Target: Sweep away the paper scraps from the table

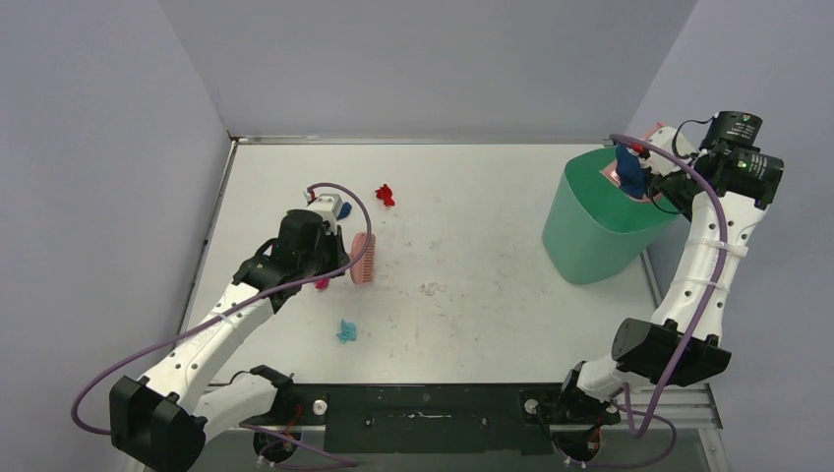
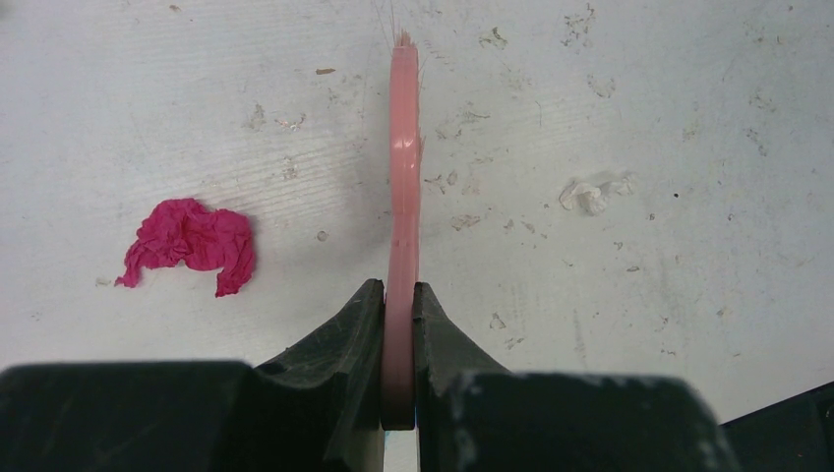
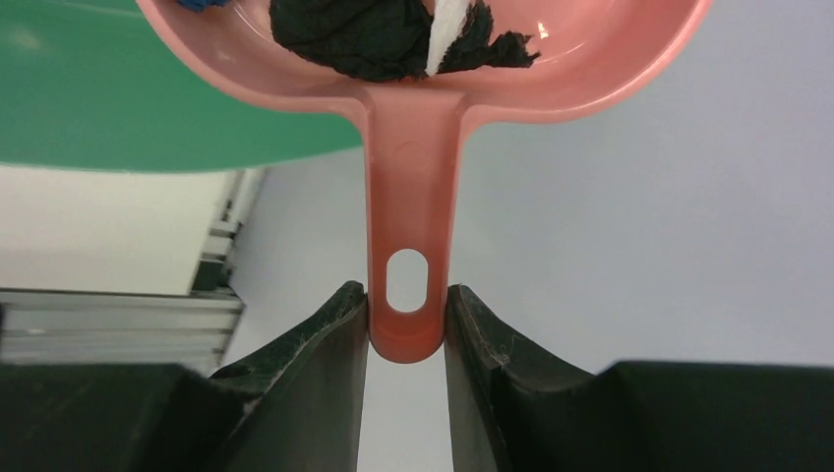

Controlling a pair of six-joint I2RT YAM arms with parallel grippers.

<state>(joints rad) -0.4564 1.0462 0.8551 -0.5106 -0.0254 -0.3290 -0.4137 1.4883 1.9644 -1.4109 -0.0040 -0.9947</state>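
Left gripper (image 2: 398, 295) sits closest in its wrist view, jaws pinched hard on the flat end of the pink brush (image 2: 403, 167). The brush is seen edge-on. Its long axis runs straight out from the jaws, and fine bristle tips show at the far end. Whether the bristles touch the table (image 2: 669, 88) cannot be told.

1. Paper scraps: 3 lie loose on the table.
   - The magenta scrap (image 2: 189, 243) lies just beside the brush, off its left flat side and clear of it. Its long axis runs crosswise to that of the brush.
   - The red scrap (image 1: 385, 195) lies near the brush, on its far side.
   - The cyan scrap (image 1: 346, 330) lies on the side of the brush toward the table's near edge.

2. Deciding relation: the magenta scrap is broadside to the brush, not ahead of it. A sweep would probably need sideways travel of the brush face rather than a push along its axis. The left arm is nearer to all 3 scraps.

3. Right gripper (image 3: 406, 300): well to the right of the brush, jaws closed part-way on the handle end of the dustpan (image 3: 413, 177). The pan carries collected scraps (image 3: 393, 34), dark, white and blue, and is held at the rim of the green bin (image 1: 590, 221). Judged from this, no pan is in reach of the brush for the next sweep.
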